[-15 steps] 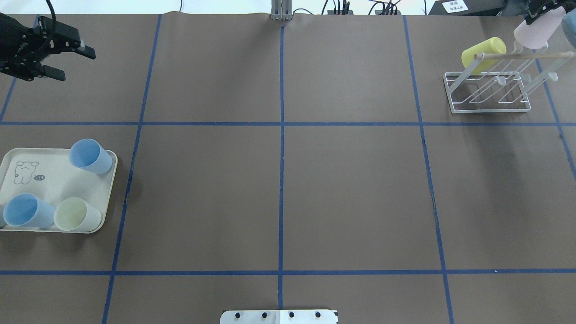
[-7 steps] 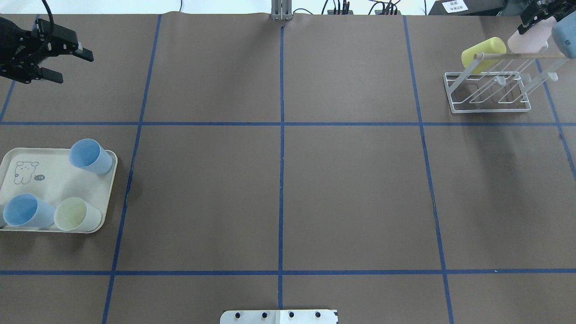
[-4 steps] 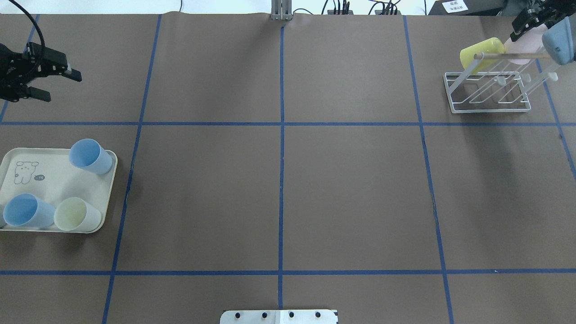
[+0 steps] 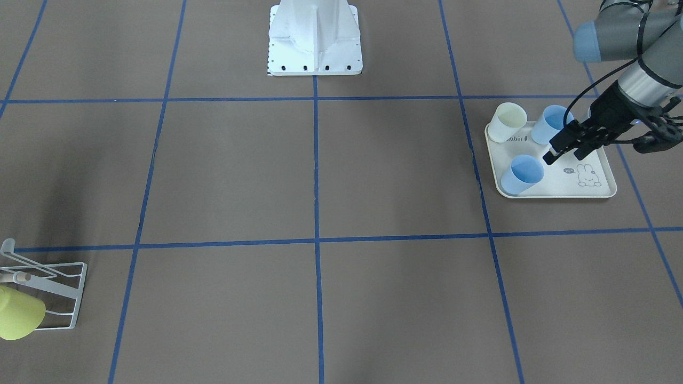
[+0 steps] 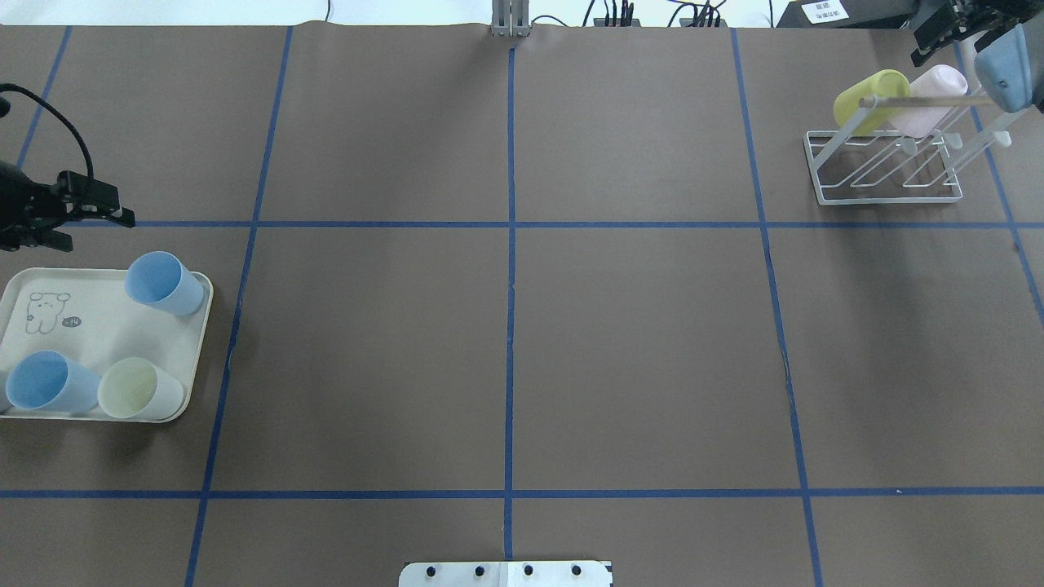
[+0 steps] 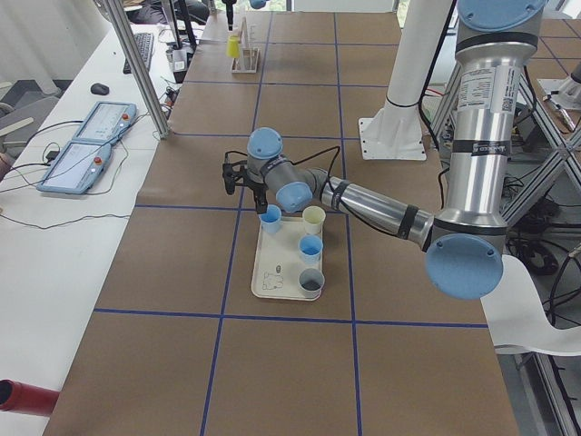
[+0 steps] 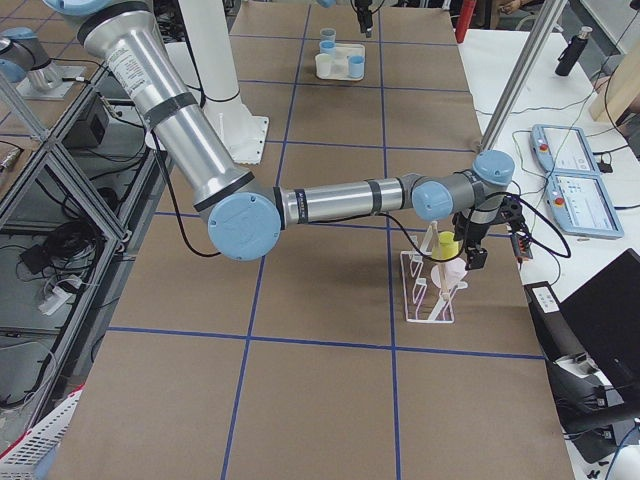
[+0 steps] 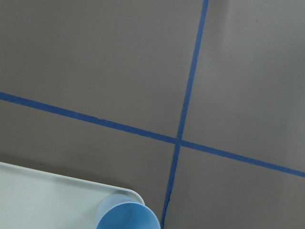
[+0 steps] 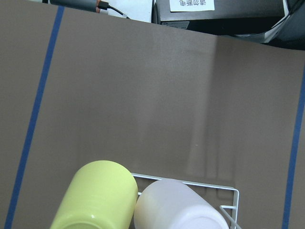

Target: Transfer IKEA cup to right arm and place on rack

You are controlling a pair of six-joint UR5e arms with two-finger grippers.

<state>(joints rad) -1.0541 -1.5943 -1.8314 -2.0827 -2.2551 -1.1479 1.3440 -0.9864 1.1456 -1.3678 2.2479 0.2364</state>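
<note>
Pink cup (image 5: 938,84) now rests on rack (image 5: 889,200), right tool (image 5: 934,41) backed off.

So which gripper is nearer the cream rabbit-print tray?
Left. The left gripper hovers right by the cream tray; the right gripper is far off, by the white wire rack.

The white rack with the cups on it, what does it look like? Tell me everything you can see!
The rack is a small white wire frame, metal by its look, with a flat rectangular base, thin slanted rods and a pale wooden bar across the top. It stands on the brown table, far out on the robot's right. Two tilted cups rest on it side by side: a yellow cup and a pink cup.
</note>
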